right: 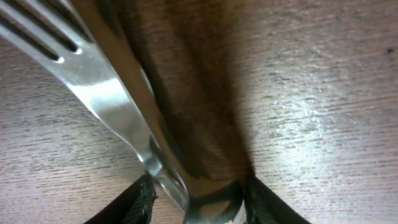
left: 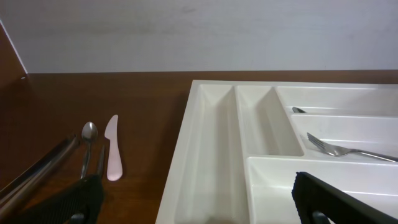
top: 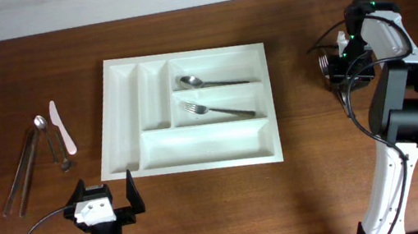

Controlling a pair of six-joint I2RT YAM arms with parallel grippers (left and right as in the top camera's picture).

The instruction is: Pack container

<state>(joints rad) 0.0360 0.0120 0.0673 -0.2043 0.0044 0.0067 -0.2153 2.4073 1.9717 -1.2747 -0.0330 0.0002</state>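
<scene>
The container, a white cutlery tray, lies mid-table and fills the right of the left wrist view. A spoon lies in its top long compartment and a fork in the middle one. My right gripper is down at the table, right of the tray. In the right wrist view its fingers are part open round a metal fork and a second shiny piece beside it. My left gripper is open and empty, at the tray's front left corner.
Left of the tray lie metal tongs, a spoon and a pink knife. These also show in the left wrist view: tongs, spoon, knife. The right arm's cable loops beside its gripper.
</scene>
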